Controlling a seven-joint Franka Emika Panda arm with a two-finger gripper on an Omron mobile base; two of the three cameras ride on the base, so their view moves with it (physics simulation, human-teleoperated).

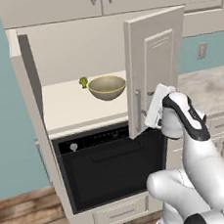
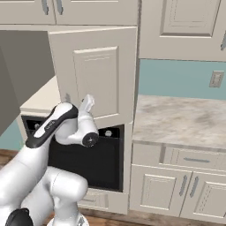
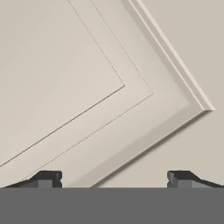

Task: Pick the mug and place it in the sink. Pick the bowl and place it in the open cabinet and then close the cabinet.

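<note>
Tool [image 3: 113, 177]: spread wide, holding nothing, pointed square at the door's raised panel, likely so the hand can push it shut.
Door [image 1: 151, 70]: half open, right ahead of the tool.
Bowl [image 1: 107, 87]: on the cabinet [image 1: 67, 50] shelf, beyond the door, left of the tool, so only closing remains.

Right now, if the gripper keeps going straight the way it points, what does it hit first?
Most likely the cabinet door. The open gripper faces its raised panel close up, with nothing between the tips and the panel. How much gap is left is hard to judge.
</note>
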